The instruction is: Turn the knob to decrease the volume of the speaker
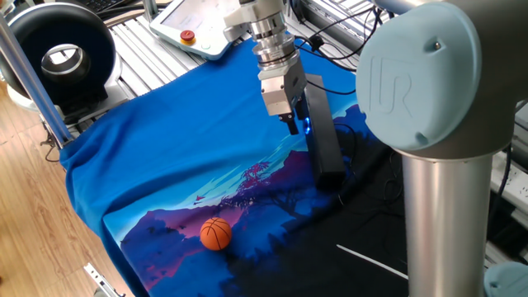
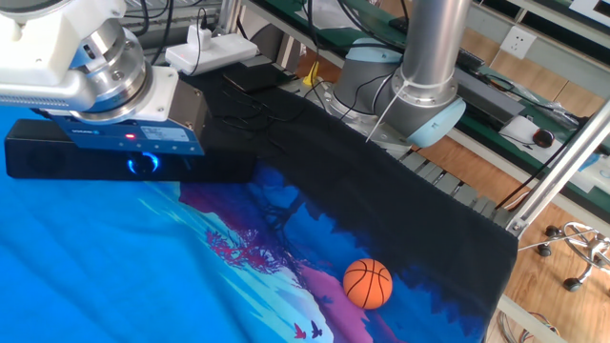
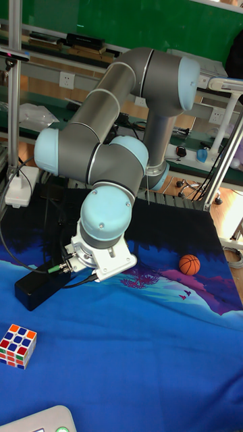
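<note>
**Hand at the speaker's front, dial glowing beside it**

At the speaker's (image 2: 214,164) front face, the hand (image 1: 293,124) hangs down off the arm's wrist, its tip right by the blue glow of the knob (image 2: 143,164). Its fingers are apart, but whether they are pressed onto the dial I cannot tell; the wrist block covers them from one side, and from the other they show as two dark tips, one against the blue cloth.

My reading is that the turning step itself is in hand, or just about to start. The next move calls for a firm pinch on that small dial and a wrist rotation in the quieter direction, without shoving the slim bar along the blue cloth (image 1: 181,140) on the worktop.

Each camera gives something different. One fixed view looks along the speaker's length, with the hand against its farther half. The other fixed view faces the speaker head-on, so the lit ring is plain, just under the wrist's red light. Neither shows the Rubik's cube (image 3: 17,345), which the tall fixed view catches well away from the speaker; there the arm hides the dial entirely. The orange ball (image 2: 367,283) lies well off from the speaker.
</note>
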Robot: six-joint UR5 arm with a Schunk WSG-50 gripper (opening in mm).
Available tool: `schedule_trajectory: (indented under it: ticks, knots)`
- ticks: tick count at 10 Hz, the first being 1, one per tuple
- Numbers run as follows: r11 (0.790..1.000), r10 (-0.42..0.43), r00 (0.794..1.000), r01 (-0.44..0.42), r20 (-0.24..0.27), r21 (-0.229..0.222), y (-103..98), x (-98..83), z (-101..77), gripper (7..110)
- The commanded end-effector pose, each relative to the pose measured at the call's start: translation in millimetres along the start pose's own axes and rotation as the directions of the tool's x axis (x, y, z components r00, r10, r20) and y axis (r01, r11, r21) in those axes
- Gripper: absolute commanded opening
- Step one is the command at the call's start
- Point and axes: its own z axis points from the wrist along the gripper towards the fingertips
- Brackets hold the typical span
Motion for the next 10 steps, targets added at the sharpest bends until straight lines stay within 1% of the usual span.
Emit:
schedule_trajectory:
  ticks: [1,3,10]
  knots:
    - [1.0,-0.002,1.0,0.002,0.014,-0.01,0.0,-5.6,1.0,66]
    - [1.0,0.0,1.0,0.0,0.019,-0.01,-1.3,-9.5,3.1,66]
    - [1.0,0.004,1.0,-0.004,0.01,-0.008,-4.4,-11.3,7.1,66]
